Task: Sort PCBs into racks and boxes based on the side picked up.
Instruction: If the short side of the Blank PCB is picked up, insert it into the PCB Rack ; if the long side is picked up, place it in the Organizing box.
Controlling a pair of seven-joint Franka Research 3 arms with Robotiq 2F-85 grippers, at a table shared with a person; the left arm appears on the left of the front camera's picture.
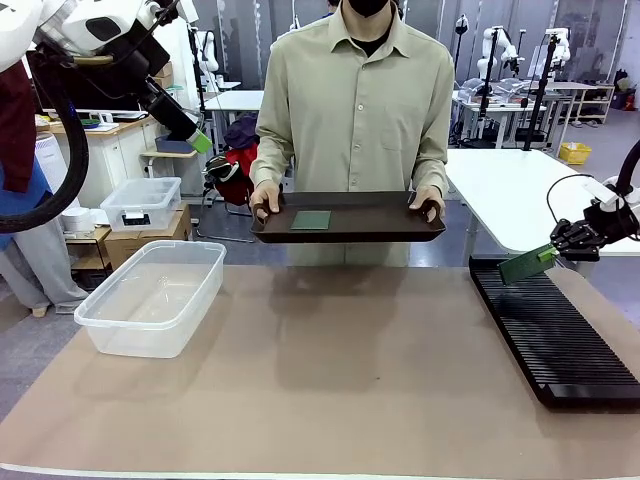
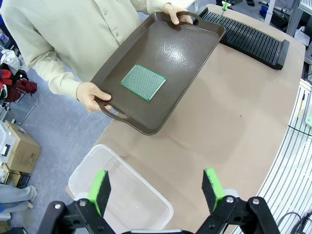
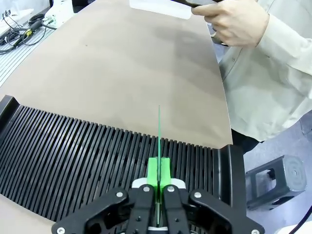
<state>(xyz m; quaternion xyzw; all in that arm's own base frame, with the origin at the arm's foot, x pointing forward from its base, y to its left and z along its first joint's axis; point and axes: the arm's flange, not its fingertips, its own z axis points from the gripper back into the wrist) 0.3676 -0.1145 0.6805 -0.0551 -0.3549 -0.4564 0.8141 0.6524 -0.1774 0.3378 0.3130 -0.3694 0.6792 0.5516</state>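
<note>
Brown-papered bench [image 1: 330, 390] below, the right end effector [image 1: 547, 256] is clamped on a PCB [image 1: 522, 266], tilted over the far end of the rack [image 1: 560, 340]. Its wrist view shows the board edge-on, a thin line; whether it touches a slot is unclear. High at left, the left end effector [image 2: 156, 187] hangs fingers apart above the clear tub [image 2: 122, 195]. A second PCB [image 2: 143, 83] lies in the tray [image 2: 195, 53] the person [image 2: 73, 34] holds.

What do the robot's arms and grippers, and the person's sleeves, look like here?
Both arms have white casings; the left arm carries a thick black hose, the right arm a thin black cable loop. The left gripper and right gripper are black bolted linkages with bright green pads. The person wears a pale khaki, long-sleeved buttoned shirt.
</note>
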